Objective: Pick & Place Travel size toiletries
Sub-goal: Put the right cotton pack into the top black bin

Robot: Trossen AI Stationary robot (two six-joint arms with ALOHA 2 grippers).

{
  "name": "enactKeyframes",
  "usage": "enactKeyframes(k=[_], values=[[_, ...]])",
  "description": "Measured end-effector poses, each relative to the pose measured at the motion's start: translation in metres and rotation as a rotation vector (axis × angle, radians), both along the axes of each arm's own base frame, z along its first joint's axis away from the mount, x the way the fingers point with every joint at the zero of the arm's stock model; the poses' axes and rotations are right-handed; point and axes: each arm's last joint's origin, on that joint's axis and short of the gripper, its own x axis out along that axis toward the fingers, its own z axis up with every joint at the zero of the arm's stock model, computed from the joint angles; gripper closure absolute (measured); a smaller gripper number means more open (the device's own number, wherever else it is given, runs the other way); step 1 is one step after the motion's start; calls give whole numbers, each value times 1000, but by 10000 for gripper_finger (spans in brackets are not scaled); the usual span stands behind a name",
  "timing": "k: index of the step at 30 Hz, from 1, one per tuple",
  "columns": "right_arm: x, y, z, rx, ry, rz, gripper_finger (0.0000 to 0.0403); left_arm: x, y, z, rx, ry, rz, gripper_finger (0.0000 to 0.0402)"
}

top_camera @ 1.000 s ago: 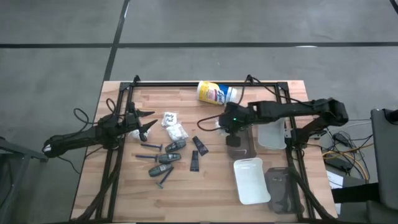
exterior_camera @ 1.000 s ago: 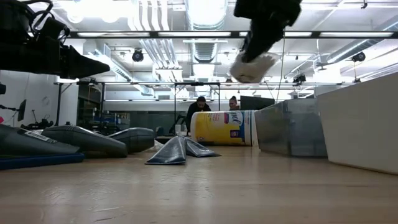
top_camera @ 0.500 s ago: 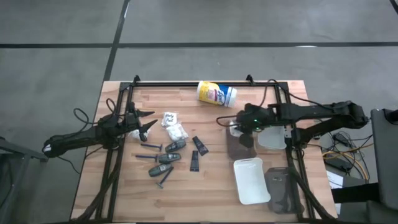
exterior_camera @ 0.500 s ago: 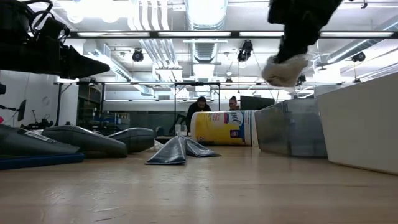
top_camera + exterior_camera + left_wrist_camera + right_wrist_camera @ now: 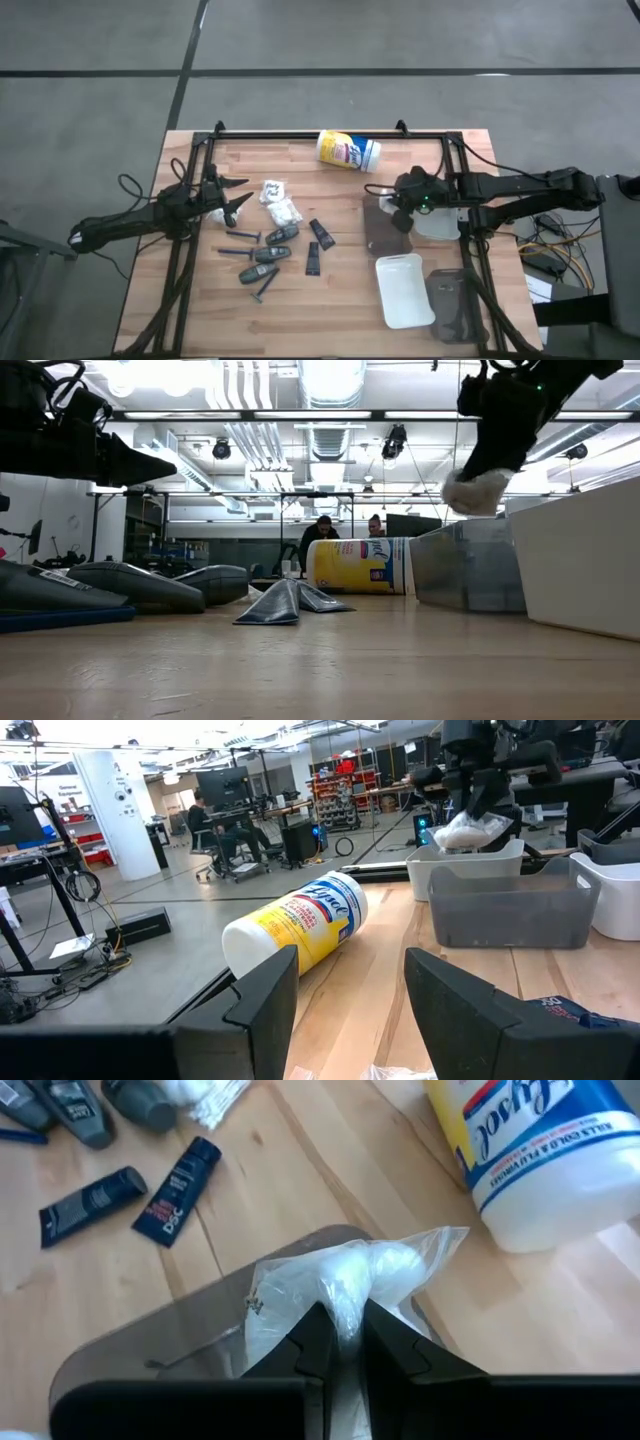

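The right gripper (image 5: 340,1342) hangs above the grey tray (image 5: 385,228), its fingers (image 5: 312,1342) pinched tight on a white packet (image 5: 345,1285). The packet's neck sits between the fingertips and its puffy body bulges out past them, clear of the tray's rim. Beyond the tray from the packet lies the yellow-and-white canister (image 5: 348,150). Well away from the tray, the left gripper (image 5: 232,200) waits with fingers parted and empty, just beside the remaining packets (image 5: 279,202), tubes (image 5: 270,252) and sticks (image 5: 243,236).

Canister (image 5: 545,1140) cut off by frame edge, right hand (image 5: 402,203) hiding part of the packet (image 5: 340,1285)
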Motion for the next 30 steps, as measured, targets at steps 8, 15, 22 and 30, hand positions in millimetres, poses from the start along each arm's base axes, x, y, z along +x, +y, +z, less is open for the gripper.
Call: enactKeyframes(k=[8, 15, 22, 30], values=[[13, 0, -21, 13, 81, -9, 374, 0, 0, 0, 0, 0, 0, 211], [30, -1, -42, 32, 153, -20, 374, 0, 0, 0, 0, 0, 0, 211], [45, -1, -65, 35, 224, -20, 353, 0, 0, 0, 0, 0, 0, 211], [55, -1, -76, 36, 271, -20, 296, 0, 0, 0, 0, 0, 0, 211]])
